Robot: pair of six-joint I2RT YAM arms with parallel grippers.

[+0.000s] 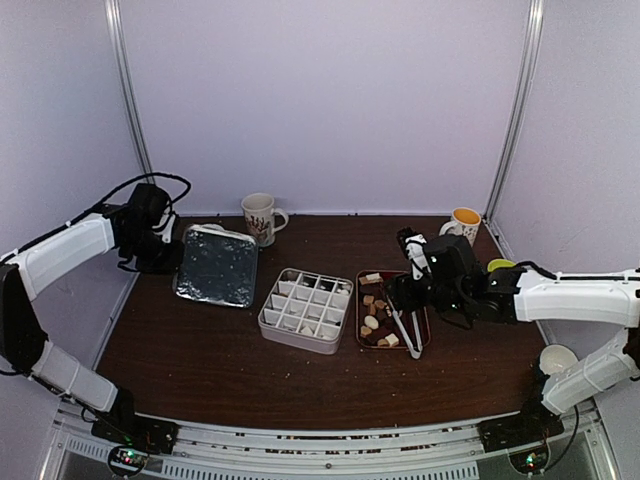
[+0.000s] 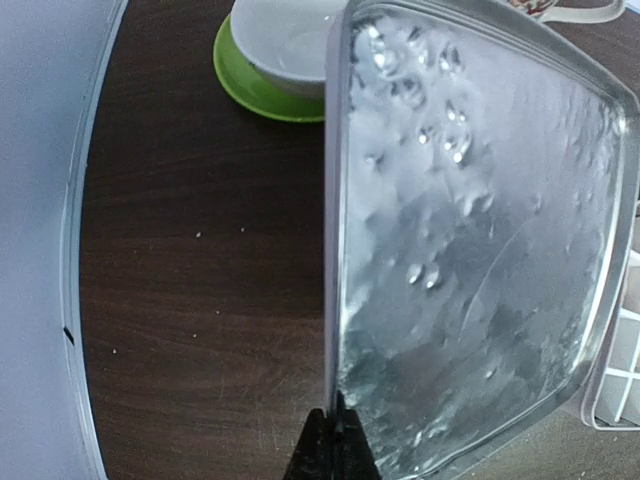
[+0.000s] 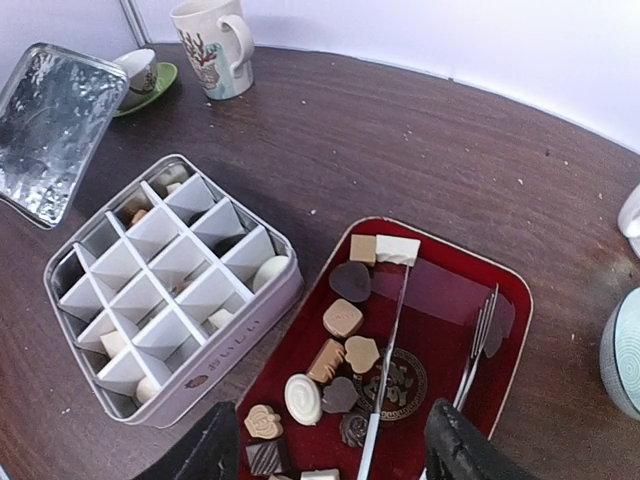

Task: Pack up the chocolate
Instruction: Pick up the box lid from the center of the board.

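The dark wooden table (image 1: 200, 350) fills the middle of the overhead view. At its upper left, the left claw (image 2: 335, 450) is pinched tight on the rim of a dented silver lid (image 1: 215, 265), which is tilted up on that edge.

Just right of the lid, near the centre, is a pale tin box (image 3: 240, 350) split by white dividers into small cells. Right beside that is a dark red tray (image 3: 440, 300).

The right claw (image 3: 335, 420) hangs over the near end of the tray with its fingers partly open. It grips nothing. The metal tongs (image 3: 385, 370) lie in the tray between those fingers.

A patterned mug (image 1: 260, 217) and a yellow-lined cup (image 1: 464, 222) stand along the back edge.

Most of the chocolate (image 3: 343, 318), in tan, white and dark pieces, is loose on the left half of the tray. A few pieces already lie in cells of the box.
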